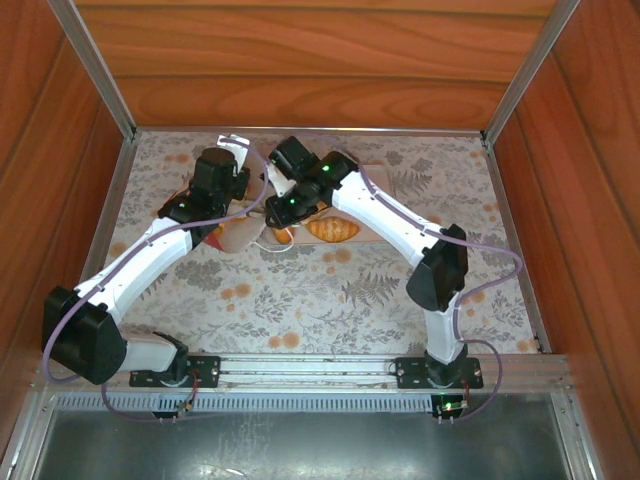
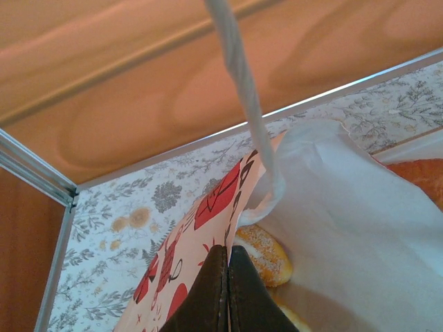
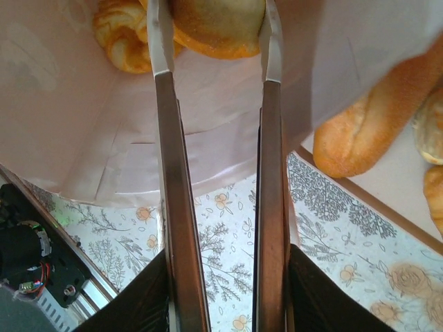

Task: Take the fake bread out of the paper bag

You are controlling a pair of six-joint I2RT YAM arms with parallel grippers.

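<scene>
Tabletop (image 1: 330, 290) under a floral cover, walled in wood on three sides.

Paper bag (image 2: 208, 214) at the far middle of the tabletop, between the two claws. Mouth open, red-printed outer face and white lining both in sight. White string handle (image 2: 242, 90) running straight up from the rim.

Pale tray (image 3: 398, 190) just beside the bag. On it, part of the fake bread: a long loaf (image 3: 367, 131) and a croissant (image 1: 333, 230).

Inside the bag, more of the fake bread: a second croissant (image 3: 121, 34), a sugared roll (image 2: 266, 252) and a golden bun (image 3: 216, 38).

Left claw (image 2: 227, 259) closed tight, pinching the bag's rim at the printed edge.

Right claw (image 3: 213, 17) reaching in through the bag's mouth, fingers drawn in against both flanks of the golden bun, gripping it.
</scene>
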